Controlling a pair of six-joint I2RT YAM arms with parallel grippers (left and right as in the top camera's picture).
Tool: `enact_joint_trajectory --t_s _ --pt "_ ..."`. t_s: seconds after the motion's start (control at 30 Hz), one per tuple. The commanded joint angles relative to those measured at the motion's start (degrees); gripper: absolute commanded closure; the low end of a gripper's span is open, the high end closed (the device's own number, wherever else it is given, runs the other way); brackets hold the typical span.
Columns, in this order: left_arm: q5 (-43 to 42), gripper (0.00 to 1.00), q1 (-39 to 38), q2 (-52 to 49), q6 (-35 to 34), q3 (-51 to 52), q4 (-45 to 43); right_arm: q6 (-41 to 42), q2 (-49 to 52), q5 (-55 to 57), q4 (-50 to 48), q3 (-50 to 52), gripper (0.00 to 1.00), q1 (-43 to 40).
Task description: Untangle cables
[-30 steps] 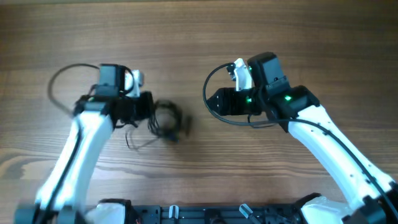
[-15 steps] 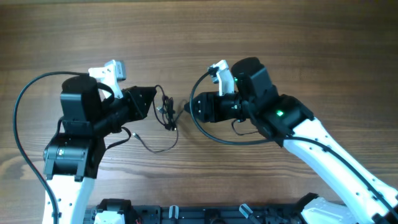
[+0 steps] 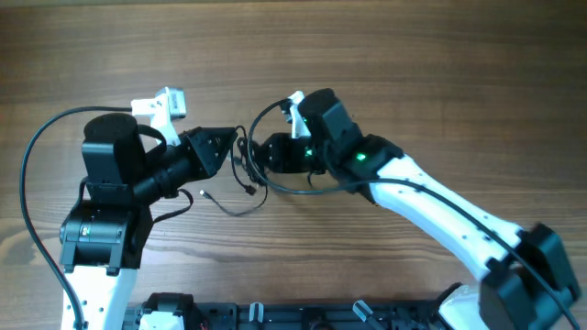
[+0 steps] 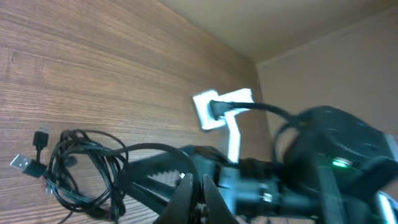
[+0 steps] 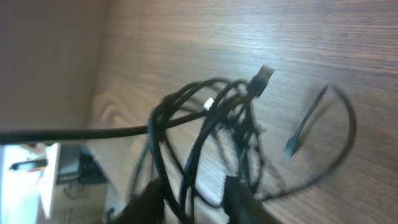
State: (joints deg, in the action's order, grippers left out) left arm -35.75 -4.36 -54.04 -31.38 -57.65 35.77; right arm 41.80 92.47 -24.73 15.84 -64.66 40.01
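Overhead straight down on the table (image 3: pixel 413 55), wrist views close and low, facing inward, all sharing the cables (image 3: pixel 246 167).

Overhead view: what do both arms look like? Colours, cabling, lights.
Left arm and right arm: white link shells, black joint housings. Left gripper and right gripper: black, tapered. Each wrist: white camera bracket, thick black looping cable. Green light on right arm.

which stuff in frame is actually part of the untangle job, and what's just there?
Job:
cable bundle
its loose tail on the table
left end effector
right end effector

Not job:
thick arm cable looping off the left arm
white wrist-camera mount
wooden table
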Motion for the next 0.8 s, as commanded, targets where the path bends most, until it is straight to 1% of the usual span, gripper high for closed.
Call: enact_joint_trajectory --t_s 0.0,0.03,0.07,0.1,0.17,0.2,0.27,0.3,0.33,0.4,0.43,0.47,0.5,0.53,0.6,0.63,0.77 --pt "-1.31 0.96 -0.02 0.63 -0.59 -1.68 0.59 0.2 4.09 8.41 -0.31 -0.87 0.84 0.15" --pt "-1.25 0.96 0.02 0.63 -0.39 -1.68 1.27 0.2 4.37 9.79 -0.09 -0.87 0.94 0.0" --pt "-0.81 0.96 0.02 0.63 -0.37 -1.68 2.08 0.17 4.39 10.82 0.13 -0.9 0.96 -0.2" --pt "-0.31 0.96 0.02 0.63 -0.37 -1.68 2.73 0.11 4.26 11.08 0.31 -0.9 0.96 -0.37" --pt "5.51 0.96 0.02 0.63 -0.37 -1.66 6.84 -0.26 3.02 11.08 2.25 -0.92 0.96 -0.98" --pt "8.09 0.93 0.02 0.55 -0.37 -1.66 8.35 -0.24 2.08 11.54 3.8 -0.92 0.96 -1.16" --pt "13.97 0.77 0.02 -0.15 -0.37 -1.62 11.69 -0.22 -1.01 12.07 8.33 -0.92 0.96 -1.7" --pt "17.03 0.59 0.02 -1.53 -0.37 -1.62 14.16 -0.15 -3.65 12.07 11.67 -0.92 0.96 -2.19" --pt "17.57 0.43 0.02 -2.36 -0.37 -1.62 15.1 0.07 -4.98 12.07 13.35 -0.92 0.96 -2.45" --pt "17.33 0.29 -0.02 -5.11 -0.37 -1.62 16.94 0.39 -7.52 12.07 16.02 -0.92 0.96 -2.75" --pt "16.44 0.29 -0.04 -6.78 -0.37 -1.62 17.59 0.44 -8.87 12.04 17.09 -0.92 0.96 -2.75" --pt "13.75 0.29 -0.04 -8.37 0.96 -1.62 17.7 0.61 -9.53 12.04 17.51 -0.92 0.96 -2.75" --pt "8.87 0.3 -0.04 -10.05 4.46 -1.62 17.18 0.59 -10.08 12.04 17.84 -0.92 0.96 -2.75" --pt "1.97 0.33 -0.04 -11.85 9.07 -1.62 16.33 0.42 -10.38 11.74 17.92 -0.92 0.96 -2.75" --pt "-6.14 0.37 -0.04 -14.38 13.94 -1.62 15.34 0.17 -10.51 10.49 17.9 -0.92 0.96 -2.75" --pt "-7.74 0.37 -0.04 -15.54 14.49 -1.62 15.08 0.17 -10.51 9.84 17.9 -0.92 0.96 -2.75" --pt "-8.81 0.38 -0.04 -18.64 14.45 -1.62 13.53 0.11 -10.51 9.2 17.7 -0.92 0.96 -2.75"
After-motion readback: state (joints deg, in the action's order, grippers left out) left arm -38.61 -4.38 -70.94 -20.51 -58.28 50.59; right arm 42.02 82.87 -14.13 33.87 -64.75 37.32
